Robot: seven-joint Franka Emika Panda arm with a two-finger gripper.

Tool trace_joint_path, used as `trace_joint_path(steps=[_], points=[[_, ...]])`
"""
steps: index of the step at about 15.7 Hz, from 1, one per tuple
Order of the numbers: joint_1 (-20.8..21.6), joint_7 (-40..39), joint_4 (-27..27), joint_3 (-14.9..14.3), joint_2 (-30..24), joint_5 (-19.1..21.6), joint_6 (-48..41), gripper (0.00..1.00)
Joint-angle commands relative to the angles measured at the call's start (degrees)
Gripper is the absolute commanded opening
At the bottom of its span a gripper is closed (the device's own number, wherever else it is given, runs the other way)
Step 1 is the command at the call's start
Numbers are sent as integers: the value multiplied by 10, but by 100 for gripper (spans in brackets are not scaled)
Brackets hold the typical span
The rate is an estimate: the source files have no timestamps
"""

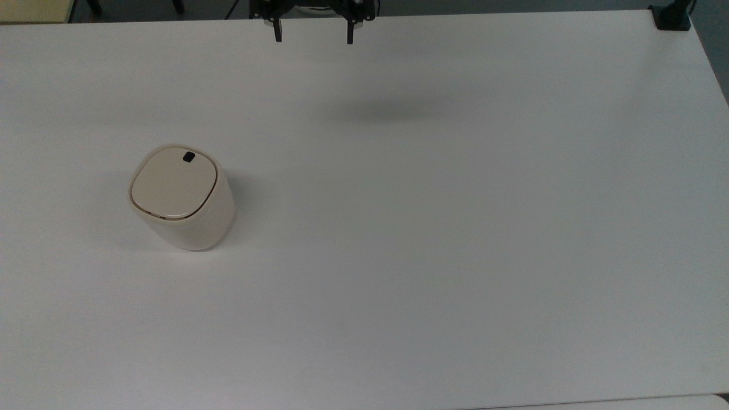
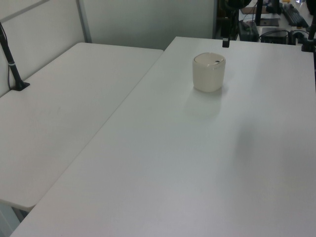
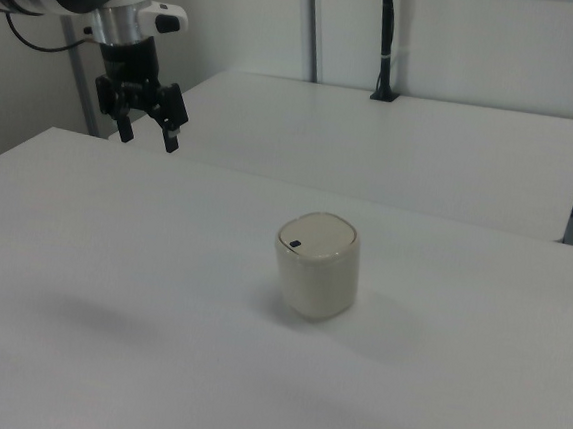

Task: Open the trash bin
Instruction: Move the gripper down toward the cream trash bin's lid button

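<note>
The trash bin is a small cream-beige tub standing upright on the white table, left of the middle in the top view. Its flat rounded-square lid is down, with a thin gold rim line and a small black button at the edge nearest the arm. The bin also stands in the left view and the right view. My gripper hangs open and empty high over the table's far edge, well away from the bin; in the right view it is at the upper left.
A second white table adjoins this one, carrying a black pole on a clamp. Another black clamp sits at the top view's far right corner. The gripper's shadow falls on the table.
</note>
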Motion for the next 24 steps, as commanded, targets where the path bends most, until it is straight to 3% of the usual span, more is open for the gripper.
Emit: trace_joint_path(steps=[1, 10, 11, 12, 15, 17, 19, 24], points=[[-1, 7, -22, 3, -24, 7, -3, 100], [-6, 0, -19, 2, -25, 6, -7, 100], [-5, -2, -19, 2, -24, 6, -6, 96], [-4, -2, -20, 3, -23, 6, -6, 84], [-2, -3, -21, 3, -23, 9, -8, 28], [-1, -3, -21, 3, -22, 9, -8, 9], [-1, -2, -21, 3, -21, 9, -7, 0], [-14, 8, -18, 0, -10, 6, 4, 0]])
